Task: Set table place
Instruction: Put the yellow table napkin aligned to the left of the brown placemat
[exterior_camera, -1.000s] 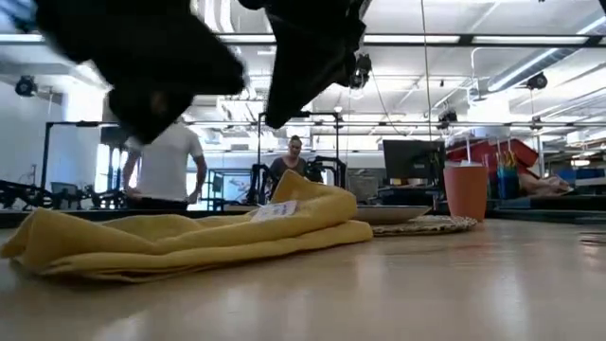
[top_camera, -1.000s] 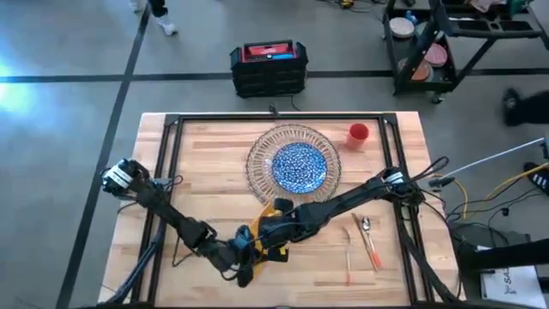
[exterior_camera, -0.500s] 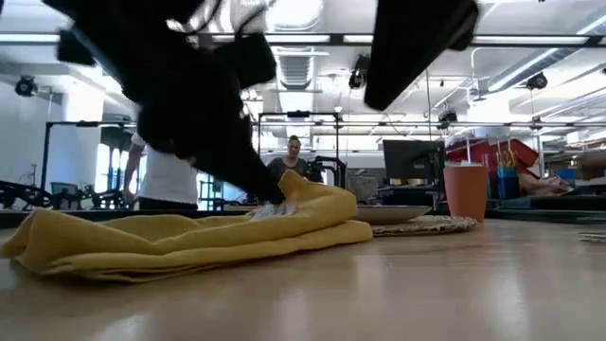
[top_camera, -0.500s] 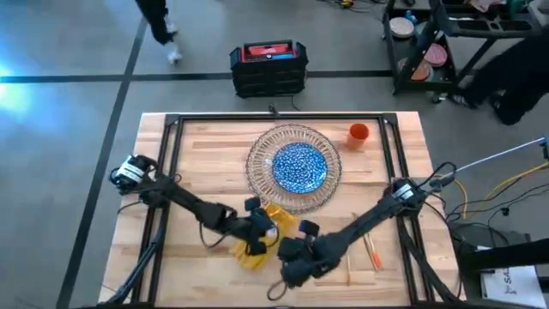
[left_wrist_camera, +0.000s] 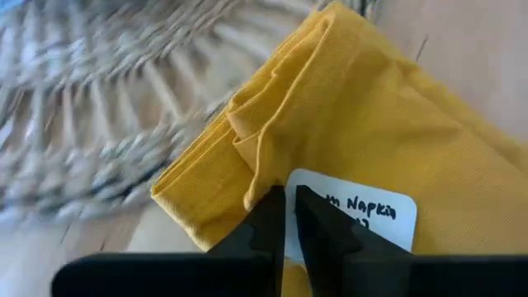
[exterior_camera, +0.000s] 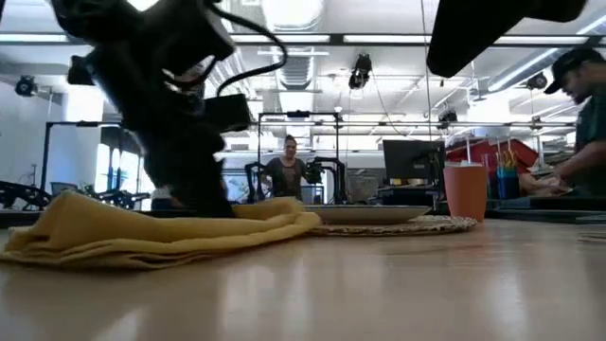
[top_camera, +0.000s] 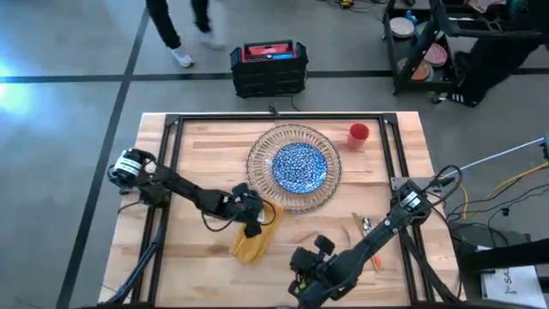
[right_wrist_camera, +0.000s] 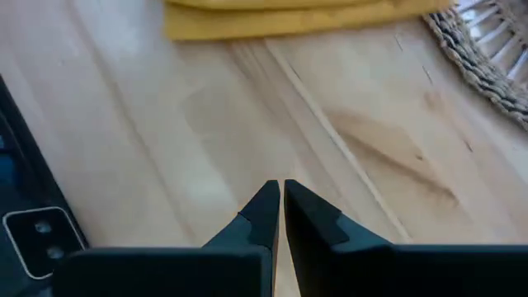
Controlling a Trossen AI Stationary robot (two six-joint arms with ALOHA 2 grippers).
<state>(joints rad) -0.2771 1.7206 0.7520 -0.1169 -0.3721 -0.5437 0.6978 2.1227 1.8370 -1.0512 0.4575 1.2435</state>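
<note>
While the napkin lies folded just beside the woven placemat, high view puts the left tool over its far end; right tool waits near the tabletop's front edge. Judgement: keep hold of the folded napkin and lay it flat, keeping clear of the plate rim.

Low view: soft yellow cloth in loose folds; red cup upright behind.

Left wrist view: fingers clenched, the napkin between them, above a white tag.

Right wrist view: right fingers clenched, empty, over bare wood grain.
</note>
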